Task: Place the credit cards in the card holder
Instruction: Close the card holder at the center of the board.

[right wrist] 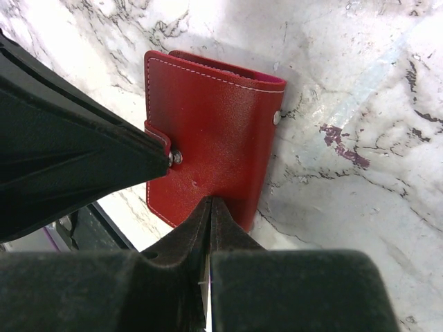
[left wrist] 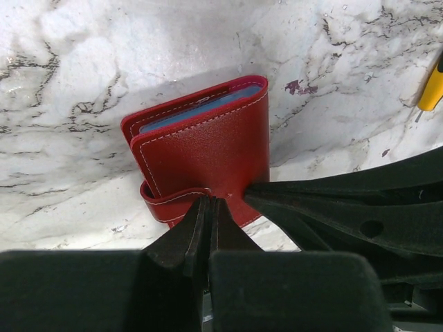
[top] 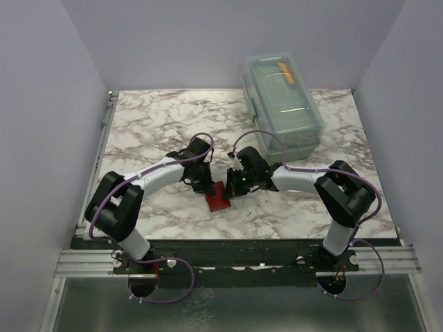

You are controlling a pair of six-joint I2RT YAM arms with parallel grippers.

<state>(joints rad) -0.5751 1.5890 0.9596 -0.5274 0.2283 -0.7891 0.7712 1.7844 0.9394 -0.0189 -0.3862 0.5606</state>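
From above, the marble table (top: 159, 117) has a see-through box (top: 284, 104) at the far right, with something orange (top: 286, 72) at its lid. The two arms reach in and meet near the middle of the table. Between their tips sits the red card holder (top: 220, 200). The left gripper (top: 208, 188) is at its left side and the right gripper (top: 234, 187) is at its right side. Both touch it.

From the left wrist, the card holder (left wrist: 201, 152) looks big and close. It is folded shut, and a blue card edge (left wrist: 201, 107) peeks out along its far side. The left gripper (left wrist: 209, 202) is squeezed tight, its two fingers pressed together on the end of the little strap that wraps around the holder. The right gripper's black fingers (left wrist: 346, 187) come in from the right and meet at the holder's near corner. A bit of yellow (left wrist: 432, 86) shows at the right edge; I cannot tell what it is.

From the right wrist, the right gripper (right wrist: 210, 202) is squeezed almost flat, nipping the near edge of the red cover (right wrist: 214, 117). The left gripper's tip is at the strap, by a silver snap (right wrist: 174, 158). Another snap (right wrist: 277, 117) sits by the right edge.
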